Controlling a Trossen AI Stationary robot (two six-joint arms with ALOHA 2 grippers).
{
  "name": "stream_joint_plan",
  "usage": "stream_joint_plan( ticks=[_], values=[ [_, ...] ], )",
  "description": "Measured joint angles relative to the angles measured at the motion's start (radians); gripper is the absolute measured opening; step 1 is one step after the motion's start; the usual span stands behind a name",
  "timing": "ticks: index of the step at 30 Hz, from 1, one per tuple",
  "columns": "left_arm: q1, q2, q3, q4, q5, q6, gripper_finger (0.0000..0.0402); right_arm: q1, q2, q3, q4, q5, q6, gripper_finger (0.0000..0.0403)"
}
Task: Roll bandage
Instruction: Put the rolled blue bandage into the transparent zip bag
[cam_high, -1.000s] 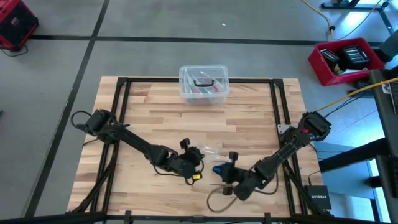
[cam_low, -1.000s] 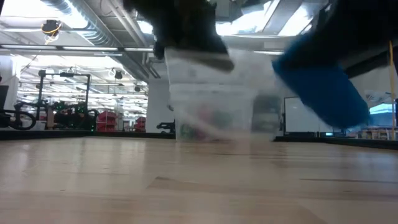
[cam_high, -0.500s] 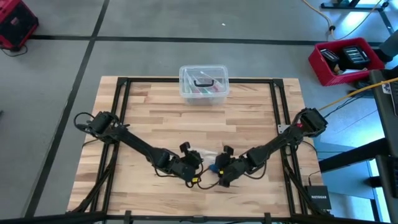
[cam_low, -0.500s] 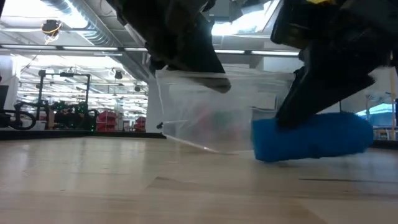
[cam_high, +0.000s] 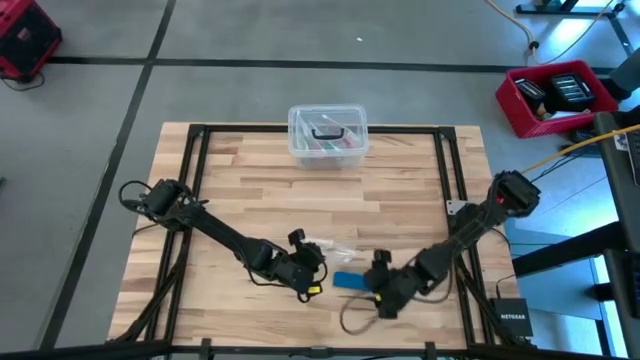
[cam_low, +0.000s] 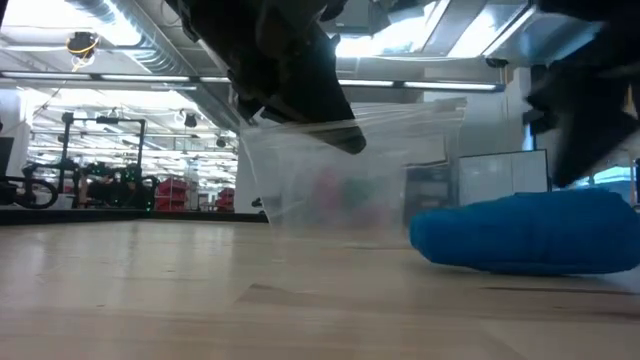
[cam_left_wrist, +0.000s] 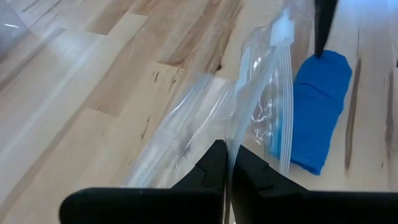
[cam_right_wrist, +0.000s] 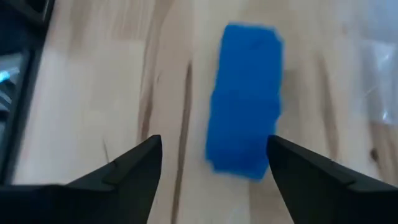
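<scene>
The bandage (cam_high: 350, 281) is a compact blue roll lying on its side on the wooden table near the front edge, also seen in the low view (cam_low: 530, 235). No gripper touches it. My right gripper (cam_right_wrist: 214, 146) stands open just to the roll's near right (cam_high: 374, 288), fingers on either side of the roll's line but short of it. My left gripper (cam_high: 315, 265) is shut on a small clear plastic bag (cam_left_wrist: 261, 93), just left of the roll. My left gripper pinches a thin edge of the clear bag (cam_left_wrist: 231, 146) between its two shut fingers, which slant down from the table's left. The bag hangs from the fingers (cam_low: 345, 170), its zip strip (cam_left_wrist: 283, 28) along the top edge and its body below.
A clear lidded box (cam_high: 327, 135) stands at the table's far edge. Black frame rails (cam_high: 195, 180) run along both sides. A cable loop (cam_high: 350, 318) lies by the near edge. A red bin (cam_high: 555, 95) sits off the table at the right.
My right gripper carried the blue roll, lifted and tilted, toward the bag, set it down on the table, opened and let go, then drew back toward the near right. The roll now lies flat on the wood. The left gripper kept its hold on the bag.
</scene>
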Motion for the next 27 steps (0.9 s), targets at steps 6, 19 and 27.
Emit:
stream_joint_plan(
  ticks=[6, 19, 27],
  values=[
    [0.0, 0.0, 0.0, 0.0, 0.0, -0.001, 0.0003, 0.098, 0.036, -0.031, -0.006, 0.156, 0.033, 0.0277],
    [0.0, 0.0, 0.0, 0.0, 0.007, 0.002, 0.0003, 0.114, 0.12, -0.135, 0.253, 0.286, 0.061, 0.0253],
    [0.0, 0.0, 0.0, 0.0, 0.011, 0.002, 0.0003, 0.114, 0.123, -0.135, 0.269, 0.37, 0.074, 0.0215]
  ],
)
